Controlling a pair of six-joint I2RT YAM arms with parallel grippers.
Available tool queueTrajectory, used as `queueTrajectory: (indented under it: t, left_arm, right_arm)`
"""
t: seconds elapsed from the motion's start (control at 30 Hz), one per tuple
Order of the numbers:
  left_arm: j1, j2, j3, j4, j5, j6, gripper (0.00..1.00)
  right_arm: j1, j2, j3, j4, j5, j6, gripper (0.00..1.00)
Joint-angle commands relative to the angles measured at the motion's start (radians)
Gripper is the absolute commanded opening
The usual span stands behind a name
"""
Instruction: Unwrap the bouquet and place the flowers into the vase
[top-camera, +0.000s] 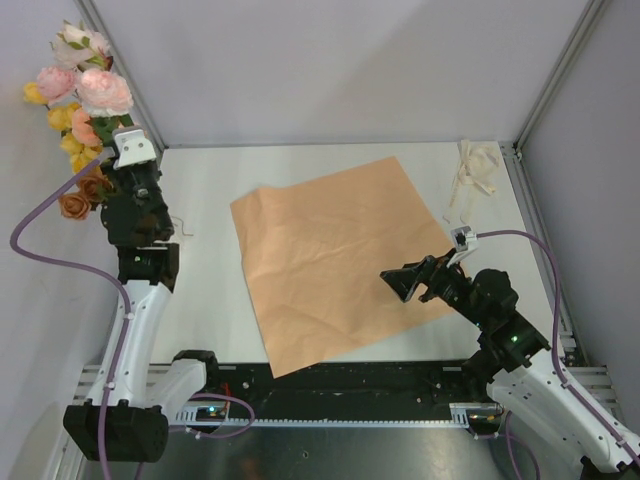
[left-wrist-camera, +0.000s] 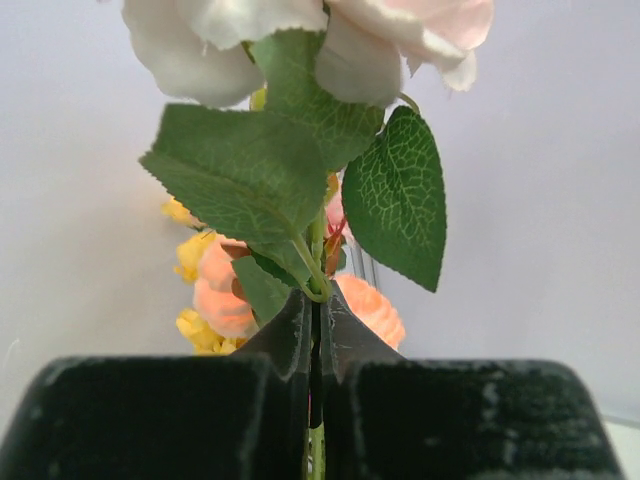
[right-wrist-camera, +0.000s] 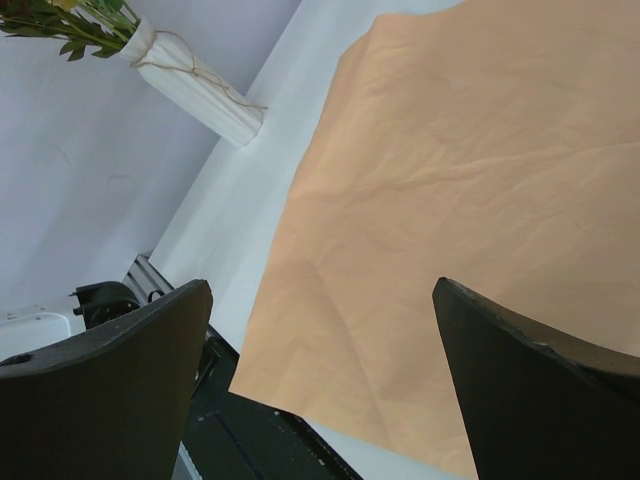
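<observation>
**A:** Left wrist view first. Nearest the lens, the left jaws are clenched on a thin green stem (left-wrist-camera: 317, 262) of the flowers (left-wrist-camera: 250, 170). The stem runs straight out from the jaws, with leaves next and pale pink blooms beyond.

**B:** Where does that put the flowers on the tabletop (top-camera: 205, 300)?

**A:** At the far left corner, going by the top external view. The left arm (top-camera: 140, 300) reaches up along the left edge, and the blooms fan out past it against the wall.

**B:** And the vase (right-wrist-camera: 200, 90)?

**A:** From above it is hidden under that arm. The right wrist view catches it. Beyond the released, wide-spread right jaws and the flat peach paper sheet (right-wrist-camera: 470, 200), it stands at the left edge, with green leaves bunched right at its mouth.

**B:** So are the stems in?

**A:** They seem to enter the neck, but I cannot tell how deep. The long axis of the stems looks lined up with the vase. I judge that what remains is a straight push down along that line, then letting go.

**B:** Which arm?

**A:** The left one, since it is right over the vase. The right arm (top-camera: 500, 320) hovers over the paper's right corner, well apart. The cream ribbon (top-camera: 475, 170) lies at the far right corner.
</observation>
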Motion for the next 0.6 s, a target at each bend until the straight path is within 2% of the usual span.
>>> queueTrajectory:
  t: [0.0, 0.4, 0.5, 0.57]
  left_arm:
    - [0.037, -0.01, -0.045, 0.045, 0.011, -0.021, 0.0]
    - [0.058, -0.012, -0.153, 0.045, -0.034, -0.11, 0.01]
    - [0.058, -0.013, -0.177, 0.044, -0.052, -0.117, 0.07]
    - [0.06, -0.022, -0.188, 0.04, -0.064, -0.127, 0.18]
  right_arm:
    - [-0.006, -0.014, 0.0, 0.015, -0.014, -0.001, 0.99]
    - [-0.01, -0.038, 0.0, -0.001, -0.013, 0.002, 0.99]
    - [-0.009, -0.04, 0.001, 0.0, -0.018, 0.007, 0.99]
    - [-0.009, -0.044, 0.001, 0.0, -0.021, 0.009, 0.99]
